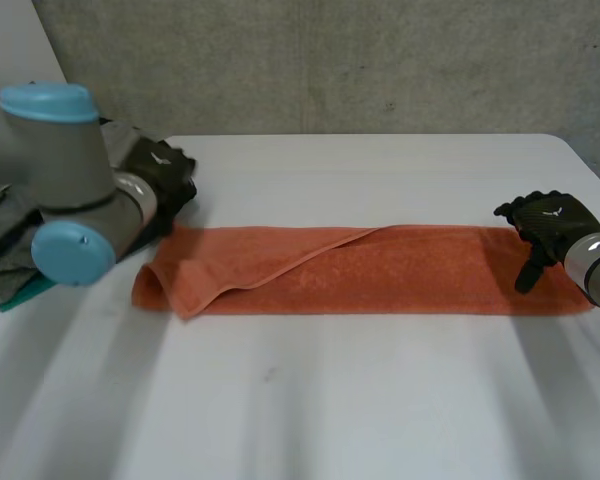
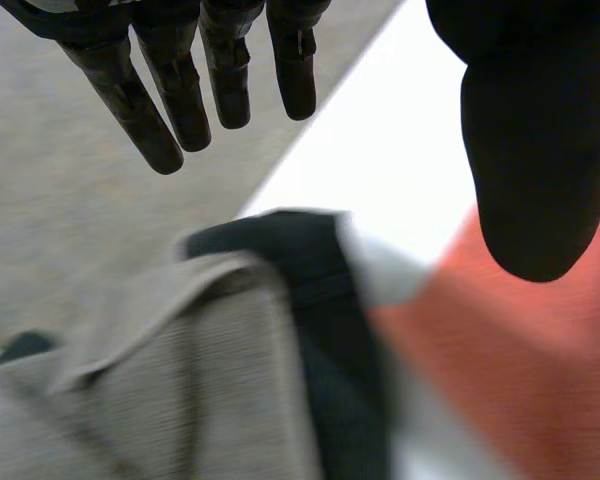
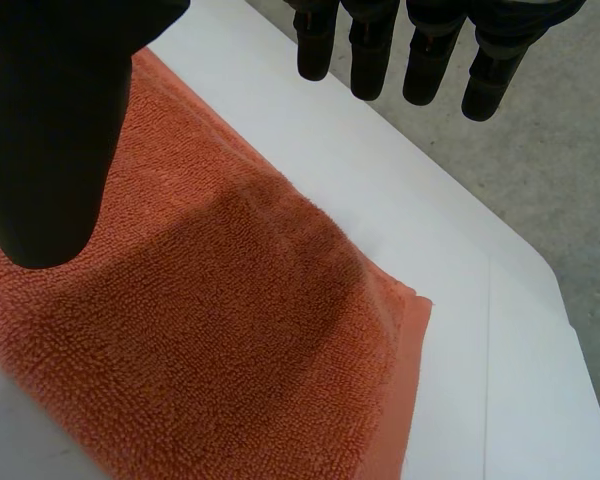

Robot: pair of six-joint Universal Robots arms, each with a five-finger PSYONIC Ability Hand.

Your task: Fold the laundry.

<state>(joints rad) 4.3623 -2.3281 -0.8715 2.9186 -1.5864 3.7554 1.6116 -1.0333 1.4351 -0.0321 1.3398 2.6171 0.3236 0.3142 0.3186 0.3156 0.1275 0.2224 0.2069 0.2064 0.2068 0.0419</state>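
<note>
The left hand (image 2: 525,140) and right hand (image 3: 50,130) are hovering, fingers (image 3: 368,55) wide, the orange towel (image 1: 380,270) under their thumbs, probably needing corner grasps next.

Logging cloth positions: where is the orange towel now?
Head view: the orange towel lies across the white table, stretching from the left hand to the right hand.

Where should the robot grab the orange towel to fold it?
Probably at its short right end, pinching the edge from above. The towel lies flat in a long strip, and that end sits smooth just below the open right hand. The other end is bunched up, so it is harder to pinch cleanly.
</note>
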